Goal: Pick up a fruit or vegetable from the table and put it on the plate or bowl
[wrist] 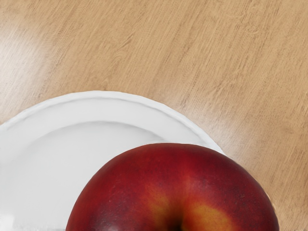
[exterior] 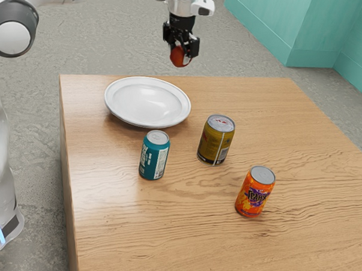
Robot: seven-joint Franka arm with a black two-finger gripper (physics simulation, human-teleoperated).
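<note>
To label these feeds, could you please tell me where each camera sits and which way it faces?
Exterior view: beside the arm, looking down across the table; shows its links and the gripper shut on a red fruit.
Wrist view: on the hand, facing down past the fruit at plate and table.
Shared: fruit, plate, table.

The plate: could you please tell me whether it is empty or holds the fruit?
Empty. The plate is bare white in both views; the red fruit hangs above its edge, clamped in the gripper.
</note>
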